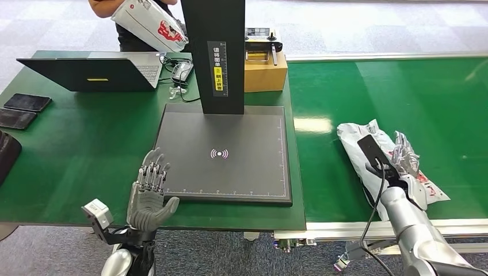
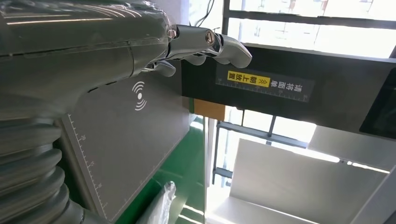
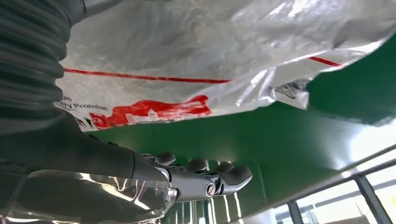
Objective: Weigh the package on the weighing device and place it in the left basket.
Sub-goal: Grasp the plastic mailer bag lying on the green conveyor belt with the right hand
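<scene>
green worktop [image 1: 86,149] and a green belt [image 1: 403,92] beside it fill the head view, with grey floor beyond. a dark scale [image 1: 227,155] lies flat on the worktop, a black post [image 1: 214,52] rising from its far edge. behind it sit a laptop [image 1: 98,72], a cardboard box [image 1: 266,72] and two phones [image 1: 23,109] at the left edge. a person [image 1: 132,23] at the far side holds a white bag [image 1: 151,23]. the left hand [image 1: 151,198] hovers upright at the scale's near left corner, fingers spread and holding nothing. the package [image 1: 385,158], a crinkled white bag with red print, lies on the belt, well apart from the scale. the right hand [image 1: 403,167] is over it; from here i cannot tell if the fingers grip it.

left wrist view: the left hand [image 2: 205,44] has its fingers loosely extended over the scale [image 2: 126,140], empty, with the post's yellow label [image 2: 247,78] near.

right wrist view: the right hand [image 3: 201,179] has fingers stretched out beside the package [image 3: 210,60], above the belt [image 3: 261,140], not closed on it.
</scene>
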You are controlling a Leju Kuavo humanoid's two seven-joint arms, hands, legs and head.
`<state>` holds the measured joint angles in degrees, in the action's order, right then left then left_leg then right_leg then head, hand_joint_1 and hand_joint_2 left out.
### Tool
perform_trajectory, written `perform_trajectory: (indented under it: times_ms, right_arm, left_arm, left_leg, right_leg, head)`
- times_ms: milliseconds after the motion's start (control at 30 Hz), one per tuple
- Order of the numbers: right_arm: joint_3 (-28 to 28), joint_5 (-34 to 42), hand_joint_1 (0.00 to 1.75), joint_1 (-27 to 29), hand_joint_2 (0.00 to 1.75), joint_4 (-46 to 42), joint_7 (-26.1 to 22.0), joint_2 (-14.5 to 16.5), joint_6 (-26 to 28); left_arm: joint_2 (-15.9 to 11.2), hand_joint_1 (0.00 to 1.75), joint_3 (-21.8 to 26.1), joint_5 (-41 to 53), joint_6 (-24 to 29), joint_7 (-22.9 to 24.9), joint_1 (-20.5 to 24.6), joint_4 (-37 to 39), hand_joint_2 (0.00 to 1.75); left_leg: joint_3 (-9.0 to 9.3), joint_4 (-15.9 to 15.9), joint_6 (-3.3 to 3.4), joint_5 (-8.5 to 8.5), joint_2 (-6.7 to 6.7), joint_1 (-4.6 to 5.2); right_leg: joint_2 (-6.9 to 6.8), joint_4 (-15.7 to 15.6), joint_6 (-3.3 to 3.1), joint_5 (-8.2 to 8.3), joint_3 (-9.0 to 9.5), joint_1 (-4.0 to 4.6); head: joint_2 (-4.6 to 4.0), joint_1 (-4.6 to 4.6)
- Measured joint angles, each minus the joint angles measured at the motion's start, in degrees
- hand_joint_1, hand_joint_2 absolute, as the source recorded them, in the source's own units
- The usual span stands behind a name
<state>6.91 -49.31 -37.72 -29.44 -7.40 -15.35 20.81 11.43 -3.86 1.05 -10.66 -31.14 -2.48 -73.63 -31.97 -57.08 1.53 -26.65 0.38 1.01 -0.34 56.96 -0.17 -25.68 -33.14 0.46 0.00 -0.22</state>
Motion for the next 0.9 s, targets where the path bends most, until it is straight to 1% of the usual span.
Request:
perform_trajectory:
  times_ms: [100, 267, 333, 467, 500, 600, 633, 900]
  right_arm:
    - [0.58, -0.27, 0.0, 0.07, 1.75, 1.91, 2.18, -0.24, -3.32]
    - [1.96, 0.52, 0.0, 0.61, 1.75, 4.39, 3.44, -0.39, -10.16]
    - [2.53, 0.67, 0.0, 0.68, 1.75, 5.01, 4.47, -0.4, -11.29]
    - [3.8, 0.55, 0.0, 0.67, 1.75, 5.78, 7.87, -0.4, -11.86]
    - [4.17, 0.56, 0.07, 0.67, 1.75, 5.89, 8.5, -0.4, -12.08]
    - [5.29, 0.84, 0.78, 0.7, 1.75, 6.14, 9.19, -0.4, -12.87]
    - [5.64, 0.94, 0.94, 0.72, 1.75, 6.19, 9.16, -0.4, -13.01]
    - [7.68, 1.51, 0.94, 0.75, 1.75, 6.23, 8.82, -0.47, -13.29]
  left_arm:
    - [-0.04, 0.0, 0.14, 0.0, -0.26, 0.12, -0.17, -0.2, 1.75]
    - [-0.05, 0.0, 0.38, 0.22, -0.48, 0.28, -0.18, -0.21, 1.75]
    - [-0.06, 0.0, 0.5, 0.25, -0.51, 0.37, -0.18, -0.21, 1.75]
    - [-0.06, 0.0, 0.72, 0.34, -0.9, 1.09, -0.22, -0.21, 1.75]
    - [-0.06, 0.0, 0.76, 0.37, -1.03, 1.32, -0.22, -0.21, 1.75]
    - [-0.05, 0.0, 0.9, 0.41, -1.27, 1.7, -0.22, -0.21, 1.75]
    - [-0.04, 0.0, 0.95, 0.41, -1.29, 1.75, -0.22, -0.21, 1.75]
    - [-0.04, 0.0, 1.2, 0.43, -1.3, 1.85, -0.22, -0.21, 1.75]
  left_leg:
    - [0.0, 0.0, 0.0, 0.0, 0.0, 0.0]
    - [-0.01, 0.0, 0.0, 0.0, 0.0, 0.0]
    - [0.0, 0.0, 0.0, 0.0, 0.0, 0.0]
    - [0.01, 0.0, 0.01, 0.01, -0.06, 0.0]
    - [0.02, 0.0, 0.01, 0.01, -0.08, 0.0]
    - [0.03, 0.0, 0.02, 0.01, -0.09, 0.0]
    - [0.03, 0.0, 0.02, 0.01, -0.09, 0.0]
    - [0.13, 0.0, 0.03, 0.01, -0.1, 0.0]
  right_leg:
    - [0.0, 0.0, 0.0, 0.0, -0.01, 0.0]
    - [0.0, 0.0, 0.0, 0.0, -0.01, 0.0]
    - [0.0, 0.0, 0.0, 0.0, 0.0, 0.0]
    - [-0.07, -0.01, 0.0, 0.0, 0.02, 0.0]
    - [-0.08, -0.01, 0.0, 0.0, 0.03, 0.0]
    - [-0.09, -0.01, 0.01, -0.01, 0.05, 0.0]
    - [-0.09, -0.02, 0.01, -0.01, 0.05, 0.0]
    - [-0.09, -0.06, 0.01, 0.0, 0.19, 0.01]
  head:
    - [0.0, 0.01]
    - [0.0, 0.01]
    - [0.0, 0.01]
    - [0.0, 0.01]
    - [0.0, 0.0]
    - [0.0, 0.01]
    - [0.0, 0.01]
    - [0.0, 0.01]
